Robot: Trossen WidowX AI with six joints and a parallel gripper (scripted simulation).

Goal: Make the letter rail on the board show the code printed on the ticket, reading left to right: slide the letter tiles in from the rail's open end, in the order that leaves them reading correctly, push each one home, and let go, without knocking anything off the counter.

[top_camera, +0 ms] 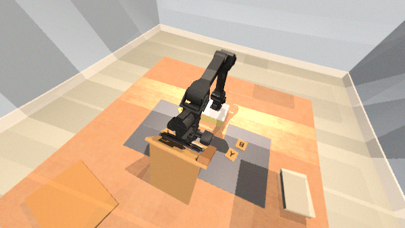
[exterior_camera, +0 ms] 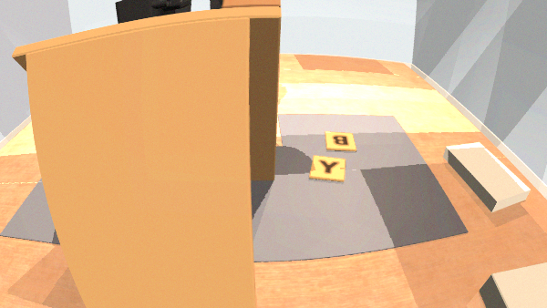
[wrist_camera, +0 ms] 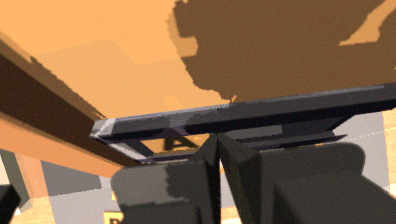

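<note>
The orange board (top_camera: pixel 170 170) (exterior_camera: pixel 146 150) stands upright at the front edge of the grey mat (top_camera: pixel 250 182) (exterior_camera: pixel 319 219). Its dark letter rail (top_camera: pixel 175 141) (wrist_camera: pixel 250 112) runs along the top. In the wrist view a tile with the letter A (wrist_camera: pixel 175 144) sits inside the rail. My gripper (wrist_camera: pixel 216 139) is shut with nothing between the fingers, and its tips are right at that tile. The arm (top_camera: pixel 202 88) bends low over the board top. Tile B (top_camera: pixel 241 144) (exterior_camera: pixel 340 140) and tile Y (top_camera: pixel 231 154) (exterior_camera: pixel 327 168) lie flat on the mat to the right of the board, close together.
A brown block (top_camera: pixel 206 156) sits at the right end of the board top. A cream slab (top_camera: pixel 297 197) (exterior_camera: pixel 485 175) lies on the counter right of the mat, and another slab (exterior_camera: pixel 520 287) shows at the corner. A flat orange panel (top_camera: pixel 71 199) lies front left.
</note>
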